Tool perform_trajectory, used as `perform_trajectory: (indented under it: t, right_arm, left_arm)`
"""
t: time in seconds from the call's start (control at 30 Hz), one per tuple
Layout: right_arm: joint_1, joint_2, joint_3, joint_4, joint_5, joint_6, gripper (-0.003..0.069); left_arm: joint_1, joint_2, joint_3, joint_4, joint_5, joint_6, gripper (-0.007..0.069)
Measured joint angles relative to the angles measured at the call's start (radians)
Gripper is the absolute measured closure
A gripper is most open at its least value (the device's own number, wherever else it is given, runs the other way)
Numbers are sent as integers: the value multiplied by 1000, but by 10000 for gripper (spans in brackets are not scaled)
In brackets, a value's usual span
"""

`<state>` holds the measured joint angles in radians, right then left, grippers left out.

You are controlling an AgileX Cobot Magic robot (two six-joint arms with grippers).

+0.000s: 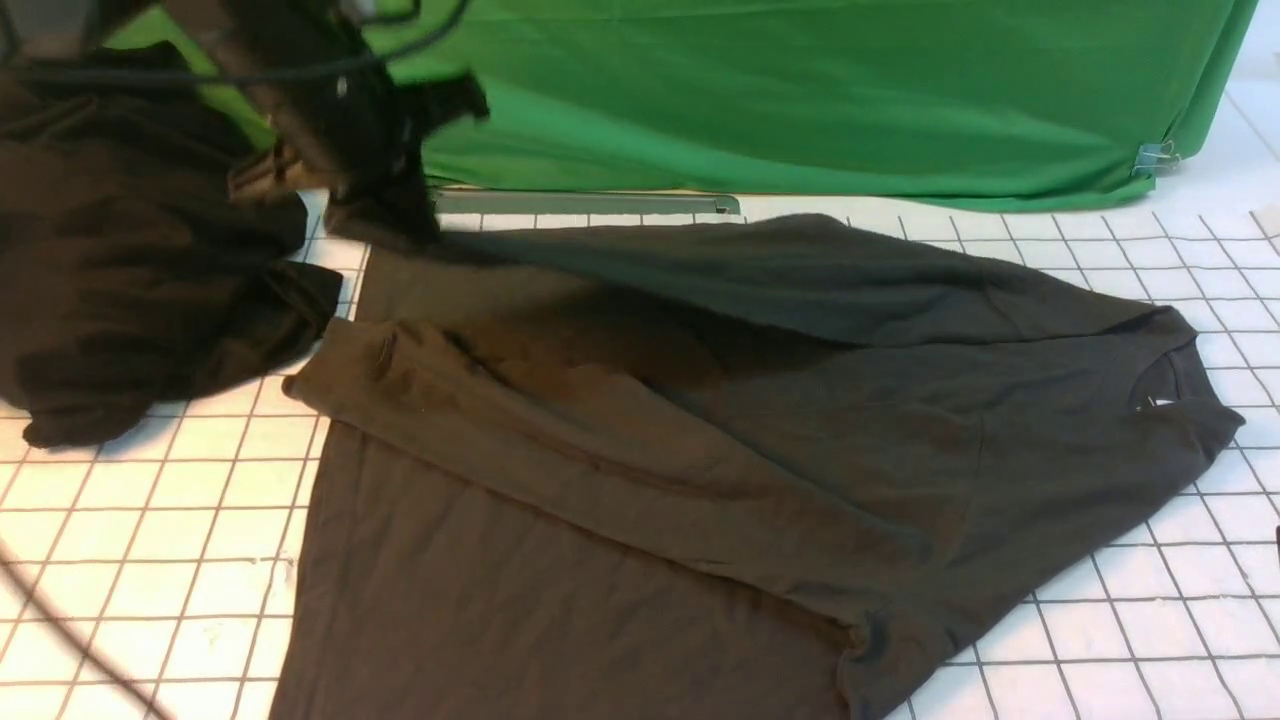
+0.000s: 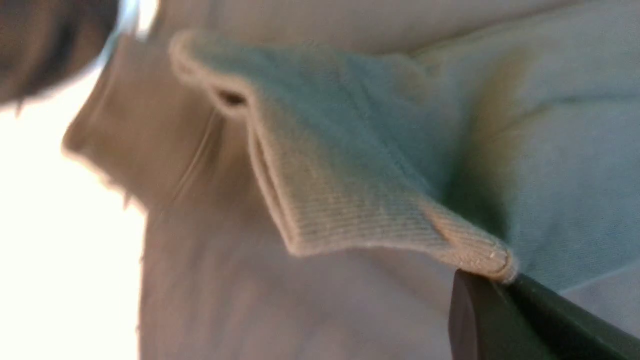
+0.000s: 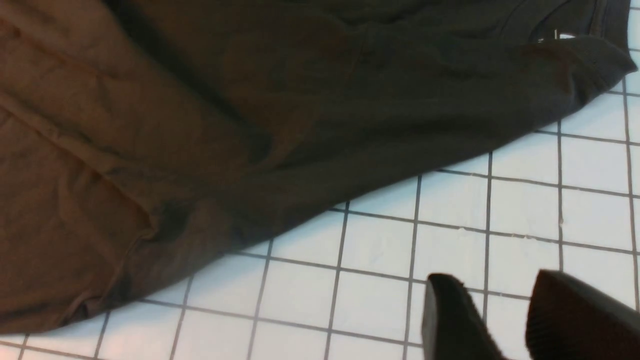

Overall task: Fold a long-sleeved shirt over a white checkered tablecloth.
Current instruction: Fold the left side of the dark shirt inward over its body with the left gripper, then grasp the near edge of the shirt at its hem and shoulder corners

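Note:
The dark brownish long-sleeved shirt (image 1: 700, 430) lies spread on the white checkered tablecloth (image 1: 150, 540), with its collar and white label (image 1: 1160, 403) to the right. One sleeve is laid diagonally across the body. My left gripper (image 1: 385, 205), blurred, hangs over the shirt's far left corner. In the left wrist view it is shut (image 2: 500, 280) on the ribbed cuff (image 2: 325, 175), which is lifted off the cloth. My right gripper (image 3: 492, 285) is open above bare tablecloth (image 3: 450, 210), just off the shirt's near edge (image 3: 200, 100). It is outside the front view.
A shapeless heap of blacker fabric (image 1: 130, 270) lies at the far left. The green backdrop cloth (image 1: 800, 90) hangs behind, with a metal strip (image 1: 590, 203) at its foot and a clip (image 1: 1155, 157) at the right. A dark cable (image 1: 60, 630) crosses the near left.

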<state>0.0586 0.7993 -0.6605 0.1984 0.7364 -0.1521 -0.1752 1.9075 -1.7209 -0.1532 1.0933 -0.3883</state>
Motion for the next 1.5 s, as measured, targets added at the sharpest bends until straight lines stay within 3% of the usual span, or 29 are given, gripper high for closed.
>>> perform_trajectory:
  t: [0.1, 0.17, 0.3, 0.37, 0.5, 0.6, 0.63, 0.67, 0.77, 0.93, 1.2, 1.5]
  right_arm:
    - [0, 0, 0, 0, 0, 0, 426]
    - [0, 0, 0, 0, 0, 0, 424]
    - [0, 0, 0, 0, 0, 0, 422]
    - [0, 0, 0, 0, 0, 0, 422]
    - [0, 0, 0, 0, 0, 0, 421]
    - [0, 0, 0, 0, -1, 0, 421]
    - [0, 0, 0, 0, -1, 0, 421]
    - [0, 0, 0, 0, -1, 0, 421]
    - [0, 0, 0, 0, -1, 0, 421]
    - [0, 0, 0, 0, -2, 0, 421]
    - [0, 0, 0, 0, -7, -5, 421]
    - [0, 0, 0, 0, -10, -5, 421]
  left_arm:
    - [-8, -64, 178, 15, -68, -3, 620]
    - [-20, -107, 383, 14, -201, -5, 619]
    - [-33, -117, 550, -14, -368, 16, 603]
    - [-35, -117, 616, -41, -432, 38, 551]
    - [-35, -134, 606, -43, -386, 81, 435]
    - [-35, -214, 539, -20, -260, 106, 288]
    - [-35, -220, 535, -17, -254, 106, 281]
    - [-35, -273, 512, 3, -204, 108, 228]
    - [-35, -361, 516, 13, -27, 108, 169]
    - [-66, -434, 700, 16, 72, 83, 159]
    - [-119, -449, 1044, -61, -99, 44, 216]
    - [-119, -450, 1100, -8, -204, -12, 235]
